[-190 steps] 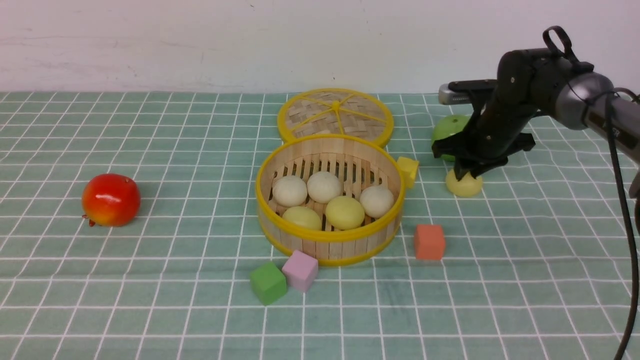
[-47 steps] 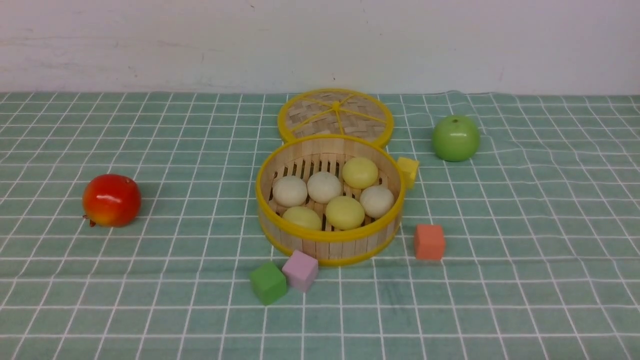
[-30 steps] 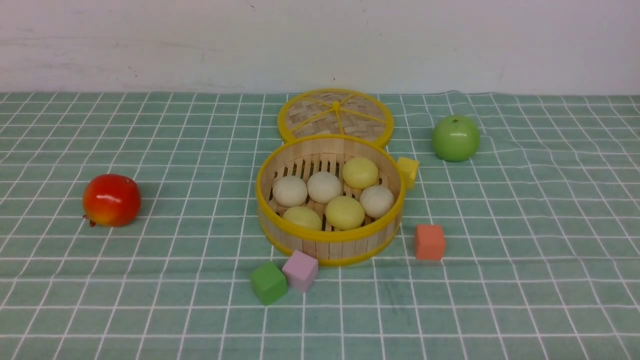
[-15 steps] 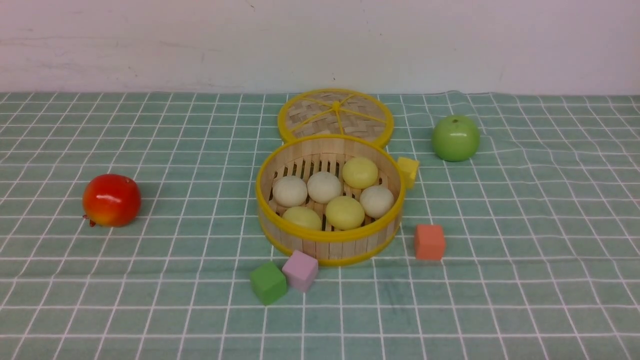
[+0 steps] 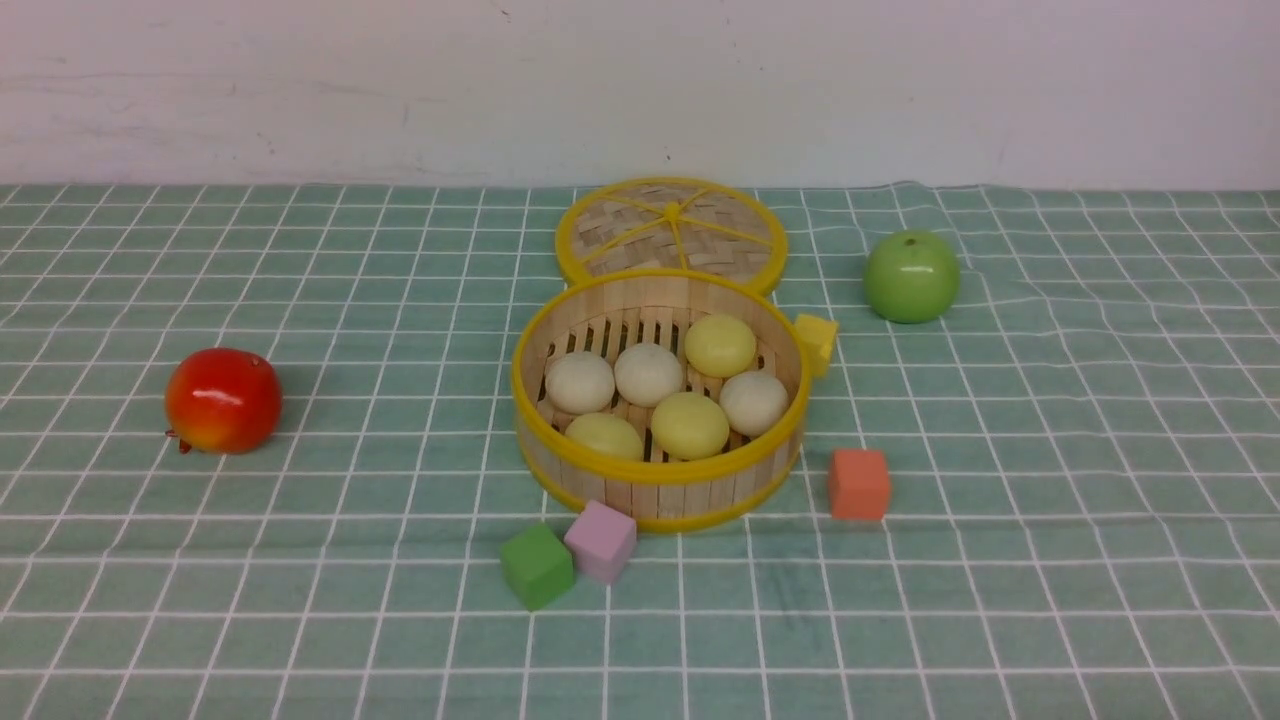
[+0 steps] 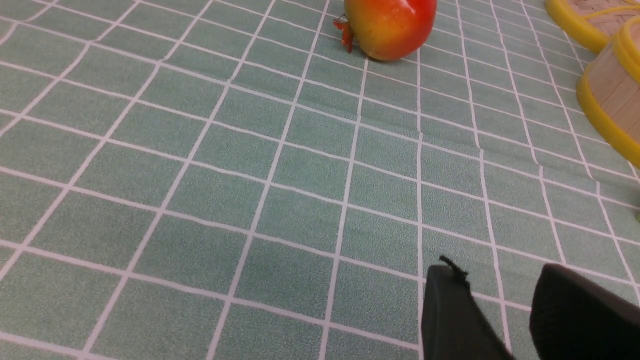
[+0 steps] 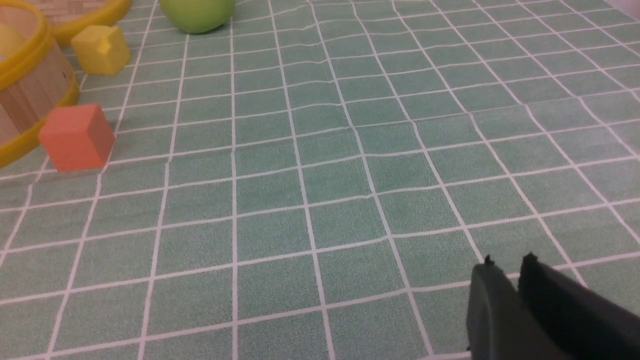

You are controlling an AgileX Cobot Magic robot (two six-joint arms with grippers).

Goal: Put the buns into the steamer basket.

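In the steamer basket (image 5: pixel 655 470) all six buns (image 5: pixel 720 345) stay put; left hand part open, right near-shut, both empty.

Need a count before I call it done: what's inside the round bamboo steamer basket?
Inside the round bamboo steamer basket sit six buns: three pale yellow, three off-white, on the slatted floor. The near wall hides the floor's front strip.
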